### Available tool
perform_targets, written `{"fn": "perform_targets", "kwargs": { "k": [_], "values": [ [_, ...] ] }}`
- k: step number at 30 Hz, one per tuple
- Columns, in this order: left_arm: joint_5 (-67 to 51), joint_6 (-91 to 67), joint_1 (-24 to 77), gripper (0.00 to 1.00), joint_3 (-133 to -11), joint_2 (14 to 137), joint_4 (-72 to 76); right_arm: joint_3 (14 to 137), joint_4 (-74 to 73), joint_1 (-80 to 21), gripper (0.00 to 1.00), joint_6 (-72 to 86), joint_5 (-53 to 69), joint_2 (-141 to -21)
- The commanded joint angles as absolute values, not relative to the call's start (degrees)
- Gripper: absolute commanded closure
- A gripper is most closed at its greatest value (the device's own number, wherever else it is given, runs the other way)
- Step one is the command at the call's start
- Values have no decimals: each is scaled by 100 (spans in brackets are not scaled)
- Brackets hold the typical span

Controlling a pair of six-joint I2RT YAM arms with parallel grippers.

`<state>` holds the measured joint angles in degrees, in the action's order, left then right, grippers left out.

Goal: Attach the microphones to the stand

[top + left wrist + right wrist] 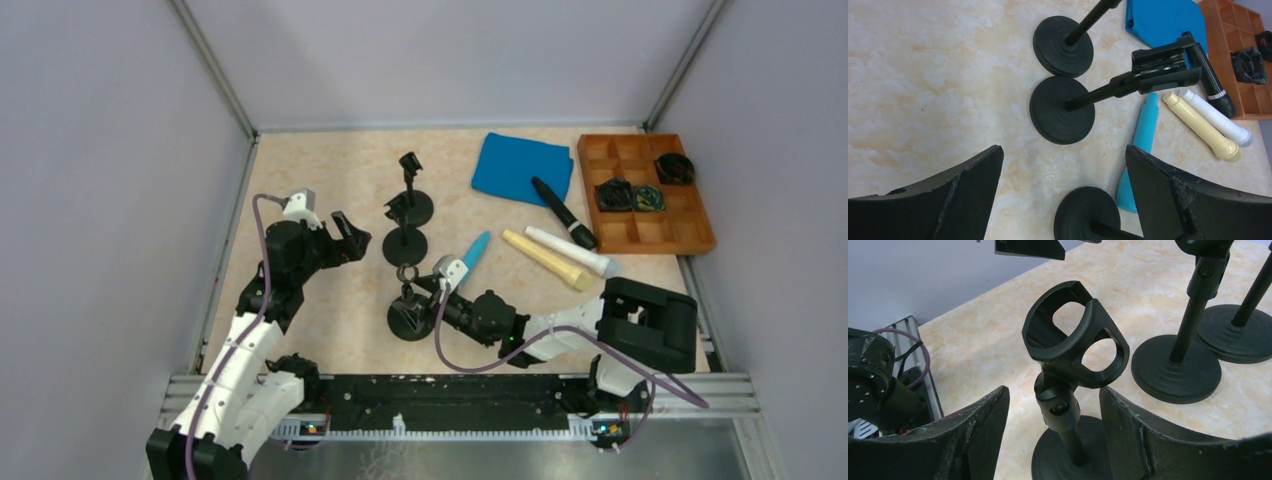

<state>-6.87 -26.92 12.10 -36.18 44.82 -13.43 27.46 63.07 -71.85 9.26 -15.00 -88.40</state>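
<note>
Three black stands are on the table: the nearest (410, 320), a middle one (405, 245) and a far one (412, 205). My right gripper (1054, 392) straddles the nearest stand's stem (1064, 412) below its empty ring clip (1073, 335); the jaws are open, with a gap on each side. My left gripper (350, 235) hovers wide open at the left, holding nothing (1063, 150). The microphones lie on the table to the right: light blue (476, 250), cream (545, 259), white (568, 250) and black (563, 212).
A blue cloth (522, 167) lies at the back right. Beside it is a wooden compartment tray (645, 238) with dark items in it. Grey walls close in the sides and back, and a metal rail (460, 385) runs along the front.
</note>
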Motion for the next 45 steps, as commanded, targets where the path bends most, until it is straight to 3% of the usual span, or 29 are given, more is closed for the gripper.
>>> {"fn": "perform_targets", "kwargs": {
  "k": [1, 10, 18, 25, 29, 40, 43, 45],
  "values": [
    [-1164, -2698, 1204, 2, -3567, 4397, -1081, 3086, 6649, -7246, 36, 1004, -1728, -9071],
    [-1406, -2855, 1296, 2, -3395, 4283, -972, 3135, 6699, -6887, 59, 833, -1907, -9382],
    [-1308, -2883, 1491, 2, -3278, 4227, -841, 3131, 6966, -6544, 100, 350, -1697, -9635],
    [-1200, -2922, 1590, 1, -3140, 4077, -645, 3309, 7072, -6236, 100, -756, -2147, -10002],
    [-1194, -2936, 1623, 2, -3054, 4007, -511, 3330, 7079, -5699, 100, -680, -1809, -10091],
    [-1305, -2953, 1782, 2, -2827, 3977, -106, 3452, 6017, -4677, 99, -767, 980, -9778],
    [-1303, -2945, 2048, 1, -2750, 3960, -44, 3398, 5545, -4592, 92, -1021, 1440, -9524],
    [-1034, -2879, 2366, 1, -2714, 3900, -48, 3409, 5156, -4580, 74, -1176, 1694, -9334]
  ]
}}
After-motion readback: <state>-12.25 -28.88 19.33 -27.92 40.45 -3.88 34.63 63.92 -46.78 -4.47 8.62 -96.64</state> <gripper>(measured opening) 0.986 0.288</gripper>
